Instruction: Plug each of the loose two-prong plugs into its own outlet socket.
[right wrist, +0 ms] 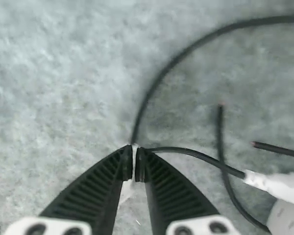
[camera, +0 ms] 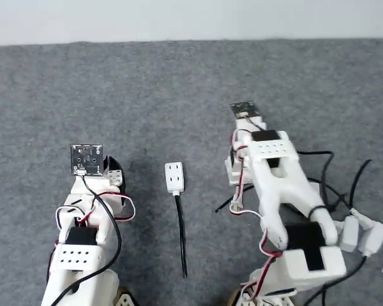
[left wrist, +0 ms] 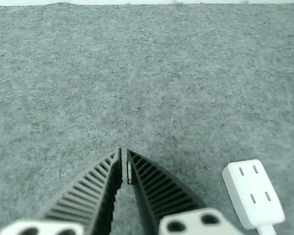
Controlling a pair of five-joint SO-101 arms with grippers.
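High view, and the grey worktop (camera: 179, 83) spreads wide, with the right arm (camera: 281, 185) stretched over its right half and the left arm (camera: 83, 236) tucked in at the near left corner. Between them, around the middle and a touch toward the near edge, lies the white outlet block (camera: 173, 176), its black lead (camera: 180, 236) trailing back to the near edge. The loose white plugs (camera: 350, 233) sit bunched by the near right corner in a tangle of black cord (right wrist: 186, 49). No plug is seated yet, so this looks like the very opening: picking up a first plug. That calls for the right hand (right wrist: 134, 152) to spread, settle around a plug body and carry it across to the block. For now its jaws are pressed together, tips right at the cord; I can't tell if they pinch it. The left hand (left wrist: 124, 154) is closed too, holding nothing, low over bare worktop just beside the block.
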